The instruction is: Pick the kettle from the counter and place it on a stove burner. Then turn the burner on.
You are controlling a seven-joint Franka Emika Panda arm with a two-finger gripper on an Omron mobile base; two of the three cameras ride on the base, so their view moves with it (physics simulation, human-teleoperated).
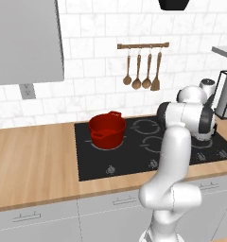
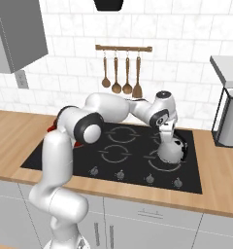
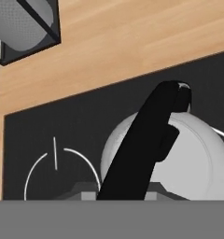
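Silver kettle (image 2: pixel 171 150) on stove (image 2: pixel 113 154) front-rt burner | claw (image 2: pixel 168 138) pinching handle | counter (image 2: pixel 220 180) edge near

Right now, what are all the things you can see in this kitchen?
kettle: one, silver-grey with a black handle, on the front right burner of the stove.
red pot: one, red, on a left burner.
stove: one, black glass with white burner rings, set into the counter.
stove knobs: four in the right base view, dark, along the stove's front edge.
counter: one, light-brown wood, over grey drawers.
wooden utensils: four, brown, hanging from a rail on the white tiled wall.
wall cabinet: one, grey, upper left.
black-framed stand: one, with a grey cylinder inside, far right on the counter.
gripper: one, dark, shut on the kettle's handle.
arm: one, white with dark joints.
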